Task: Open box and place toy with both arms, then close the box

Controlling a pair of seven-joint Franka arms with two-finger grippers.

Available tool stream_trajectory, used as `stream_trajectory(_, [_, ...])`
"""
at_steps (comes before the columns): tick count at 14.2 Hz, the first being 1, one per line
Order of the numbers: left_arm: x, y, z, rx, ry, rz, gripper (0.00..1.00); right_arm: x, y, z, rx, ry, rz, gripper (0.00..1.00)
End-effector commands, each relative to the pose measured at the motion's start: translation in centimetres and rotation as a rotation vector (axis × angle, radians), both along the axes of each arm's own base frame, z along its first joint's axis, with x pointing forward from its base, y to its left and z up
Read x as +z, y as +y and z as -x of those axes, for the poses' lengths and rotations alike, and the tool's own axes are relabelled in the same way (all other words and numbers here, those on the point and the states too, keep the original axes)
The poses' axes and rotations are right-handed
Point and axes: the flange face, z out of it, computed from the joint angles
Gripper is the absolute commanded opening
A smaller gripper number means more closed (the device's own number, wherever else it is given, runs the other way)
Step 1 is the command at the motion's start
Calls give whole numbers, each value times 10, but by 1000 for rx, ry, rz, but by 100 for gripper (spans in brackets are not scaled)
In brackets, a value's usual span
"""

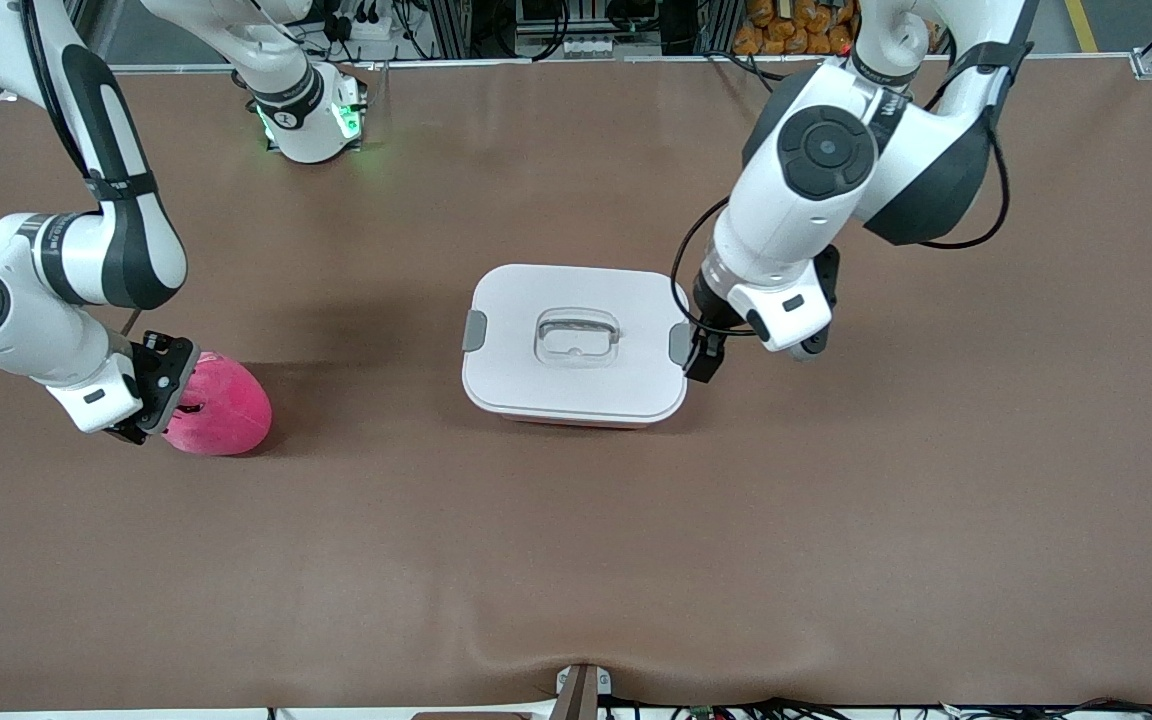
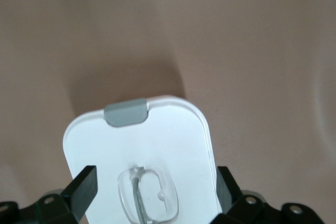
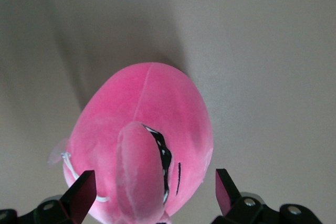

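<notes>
The box (image 1: 576, 345) sits closed mid-table, its white lid with grey side clips and a clear recessed handle (image 1: 577, 336) on top. My left gripper (image 1: 702, 358) is open at the box's end toward the left arm, beside that clip. In the left wrist view the lid (image 2: 157, 135) lies between its open fingers (image 2: 84, 187). The pink plush toy (image 1: 221, 408) lies toward the right arm's end of the table. My right gripper (image 1: 158, 395) is open above the toy. In the right wrist view the toy (image 3: 147, 129) sits between the spread fingers (image 3: 81, 192).
The brown table mat (image 1: 576, 560) spreads wide around the box and toy. The right arm's base (image 1: 311, 120) with green lights stands at the table's edge farthest from the front camera. A small clamp (image 1: 581, 690) sits at the edge nearest to that camera.
</notes>
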Motion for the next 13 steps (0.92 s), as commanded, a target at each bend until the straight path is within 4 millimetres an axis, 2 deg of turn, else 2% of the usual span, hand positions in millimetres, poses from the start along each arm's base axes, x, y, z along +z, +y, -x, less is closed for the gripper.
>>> stream_trajectory(1, [-14,-26,3,29,-10,3,100,-1,-1,-1,34,-10,9,64])
stream_trajectory(4, [-34,-44,4,72,-17,13,100,-3,3,-1,42,-5,8,61])
stream_trajectory(5, [-38,-50,6,74,-17,12,100,-2,4,-1,43,-2,8,56])
stream_trajectory(7, [-52,-59,7,110,-11,8,100,-2,7,-1,51,1,6,35])
stream_trajectory(9, [-62,-71,9,132,-10,1,100,-1,13,0,59,7,6,8])
stream_trajectory(10, [-65,-75,10,154,-12,-5,100,1,15,0,63,12,6,0])
stream_trajectory(13, [-80,-97,21,183,-23,-34,100,5,16,-1,62,10,4,0])
